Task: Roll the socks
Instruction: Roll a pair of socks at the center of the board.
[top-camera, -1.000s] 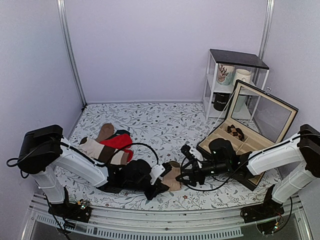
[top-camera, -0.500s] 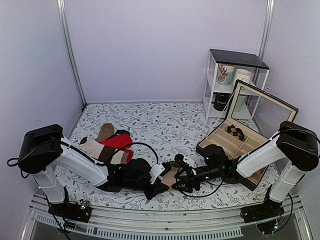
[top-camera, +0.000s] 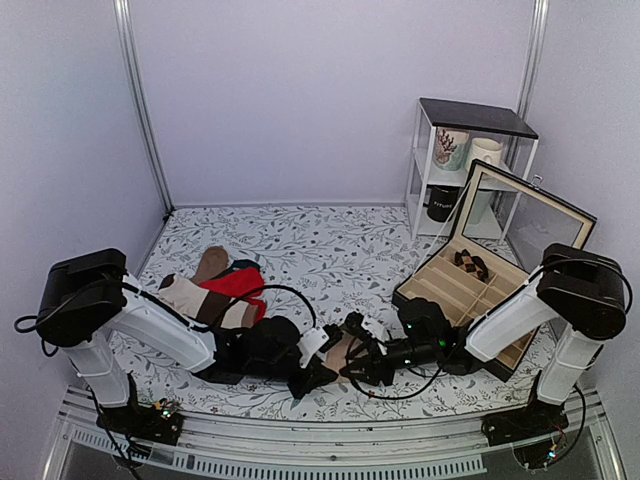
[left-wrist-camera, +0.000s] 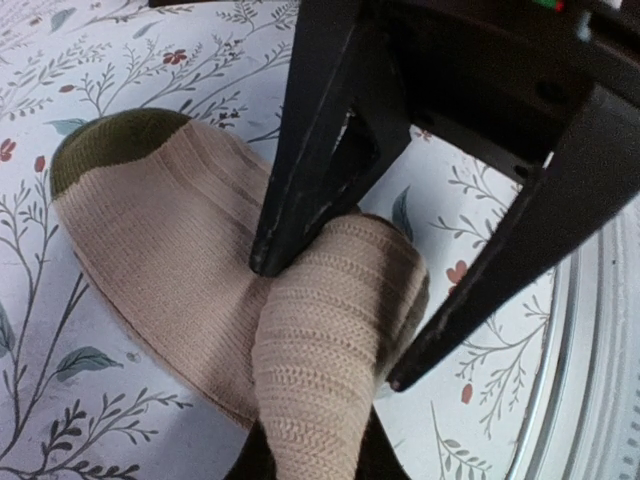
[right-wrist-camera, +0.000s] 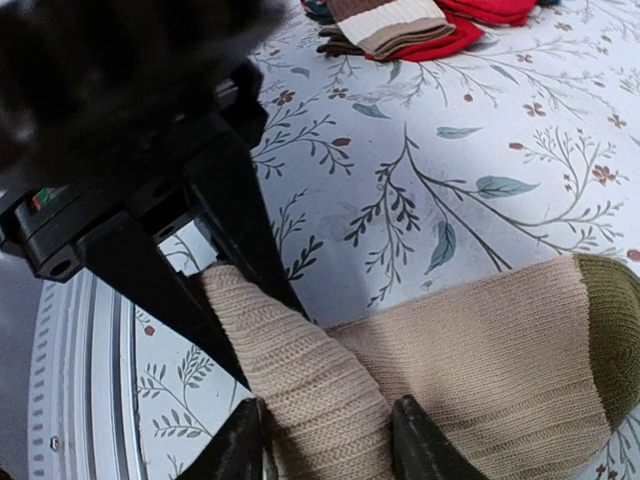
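Note:
A tan sock with an olive-green toe lies flat on the flowered table. Its near end is wound into a roll. In the top view the sock sits between the two grippers near the front edge. My left gripper holds the roll between its fingers. My right gripper has its fingers on both sides of the same roll. Its black fingers come in from the top of the left wrist view. The sock's ribbed leg shows in the roll.
A pile of other socks, with a red one and a cream, brown-banded one, lies at the left. An open compartment box and a shelf unit with mugs stand at the right. The table's front rail is close by.
My right gripper has moved down and a little left at the sock roll, and now straddles it opposite the left gripper. The left arm has hardly moved.

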